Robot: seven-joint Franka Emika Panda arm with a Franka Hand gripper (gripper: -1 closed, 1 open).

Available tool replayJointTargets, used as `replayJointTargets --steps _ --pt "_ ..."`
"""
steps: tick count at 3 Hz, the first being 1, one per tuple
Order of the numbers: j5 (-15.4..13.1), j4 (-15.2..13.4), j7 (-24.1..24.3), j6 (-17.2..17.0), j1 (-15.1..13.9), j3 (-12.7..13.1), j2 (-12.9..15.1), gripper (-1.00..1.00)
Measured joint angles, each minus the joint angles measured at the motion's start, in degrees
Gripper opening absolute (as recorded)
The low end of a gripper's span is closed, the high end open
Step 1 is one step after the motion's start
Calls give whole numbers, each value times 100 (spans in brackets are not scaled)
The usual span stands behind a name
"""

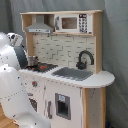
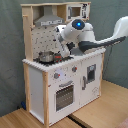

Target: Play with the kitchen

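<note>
Gripper: reaching in over the counter of the kitchen (image 2: pixel 60 75) in the second exterior view; the fingers are hidden behind the wrist, so whether they are spread or pressed together cannot be told.
Arm: white arm (image 2: pixel 95 40) comes in from the second exterior view's right, its wrist with a blue light (image 2: pixel 77 24) held above the stove side; in the first exterior view only its bulky white links (image 1: pixel 12 85) fill the first exterior view's left.
Nearest thing: small metal pot (image 2: pixel 45 56) on the stove top, just beside the wrist.
Counter: grey sink (image 1: pixel 74 73) with black faucet (image 1: pixel 85 58), well apart from the pot.
Front: knobs (image 2: pixel 56 75) above the oven door (image 2: pixel 64 96).
Top: grey hood (image 1: pixel 40 25) and microwave panel (image 1: pixel 74 23) on the upper shelf.
Kitchen position: stands upright on a wooden floor (image 2: pixel 97 112) before a grey curtain (image 1: pixel 116 45).
Handling: probably stiff and too bulky to lift whole; likely light for its size, so hard pushes could tip it.
Where to hold: judged best at small moving parts, meaning a knob, the oven handle, or the pot's rim.
</note>
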Motion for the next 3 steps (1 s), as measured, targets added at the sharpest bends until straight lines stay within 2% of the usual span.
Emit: replayJointTargets --steps 1,3 --pt "616 169 -112 -2 -133 0 -38 100" --pt "1847 291 -295 -88 -263 0 -40 100"
